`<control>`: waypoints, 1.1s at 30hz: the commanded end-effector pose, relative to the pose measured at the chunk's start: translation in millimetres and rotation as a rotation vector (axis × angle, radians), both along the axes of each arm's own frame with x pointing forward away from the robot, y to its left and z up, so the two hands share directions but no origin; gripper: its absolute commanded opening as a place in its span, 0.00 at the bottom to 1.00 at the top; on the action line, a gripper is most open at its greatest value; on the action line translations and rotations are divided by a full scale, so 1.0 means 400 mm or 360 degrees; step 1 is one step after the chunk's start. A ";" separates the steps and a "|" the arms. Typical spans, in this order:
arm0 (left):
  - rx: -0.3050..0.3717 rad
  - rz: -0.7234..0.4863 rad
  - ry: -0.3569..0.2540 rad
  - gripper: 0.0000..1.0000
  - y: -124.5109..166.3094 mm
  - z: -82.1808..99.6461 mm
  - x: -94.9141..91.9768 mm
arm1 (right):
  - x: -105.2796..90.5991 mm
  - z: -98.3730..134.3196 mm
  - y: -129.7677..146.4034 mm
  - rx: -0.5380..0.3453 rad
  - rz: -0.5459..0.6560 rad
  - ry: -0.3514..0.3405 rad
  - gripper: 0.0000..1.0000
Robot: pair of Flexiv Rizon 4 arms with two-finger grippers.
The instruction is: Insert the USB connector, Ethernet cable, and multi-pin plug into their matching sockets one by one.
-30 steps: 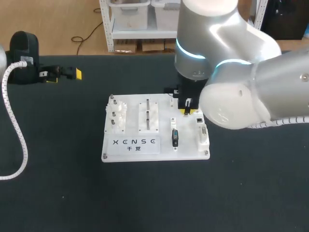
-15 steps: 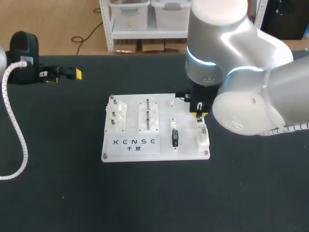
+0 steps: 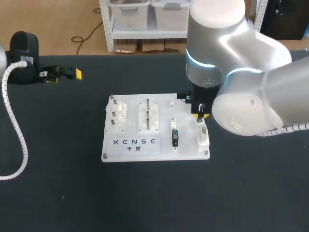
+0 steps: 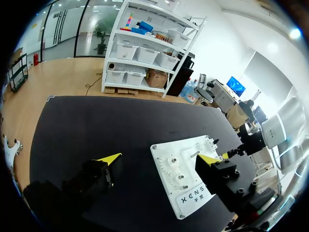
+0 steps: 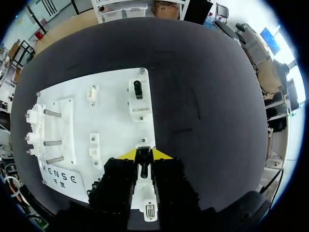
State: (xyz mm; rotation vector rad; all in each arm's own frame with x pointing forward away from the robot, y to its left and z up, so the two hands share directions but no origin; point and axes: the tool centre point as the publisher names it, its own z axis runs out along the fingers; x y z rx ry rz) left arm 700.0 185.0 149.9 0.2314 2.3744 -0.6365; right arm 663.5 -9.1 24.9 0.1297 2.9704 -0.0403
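**Black table: plug to be squared up before pressing**

On the table (image 3: 58, 193) a white board (image 3: 130, 150) is laid flat. The right gripper (image 5: 143, 154) is clamped on a small dark plug (image 5: 143, 160), prob. the Ethernet one, held over the board's right edge. It should be lined up w/ its socket, then pressed straight down, no tilt. The left gripper (image 4: 159, 159) is spread wide, empty, well off the board.

Counted: 1 board, 2 grippers, 3 pegs (image 5: 48, 143), 1 black connector (image 5: 137, 89) stood mid-board.
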 end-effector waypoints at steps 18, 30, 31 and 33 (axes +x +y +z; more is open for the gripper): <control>0.0000 0.0000 0.0000 1.00 0.000 0.000 0.000 | 0.014 -0.039 -0.007 -0.0045 -0.0063 0.0054 0.00; 0.0000 0.0000 0.0000 1.00 0.000 0.000 0.000 | 0.000 -0.061 -0.010 -0.0053 -0.0076 0.0077 0.00; 0.0000 0.0000 0.0000 1.00 0.000 0.000 0.000 | 0.003 -0.055 -0.006 -0.0051 -0.0070 0.0057 0.00; 0.0000 0.0000 0.0000 1.00 0.000 0.000 0.000 | 0.007 -0.041 0.000 -0.0047 -0.0064 0.0026 0.41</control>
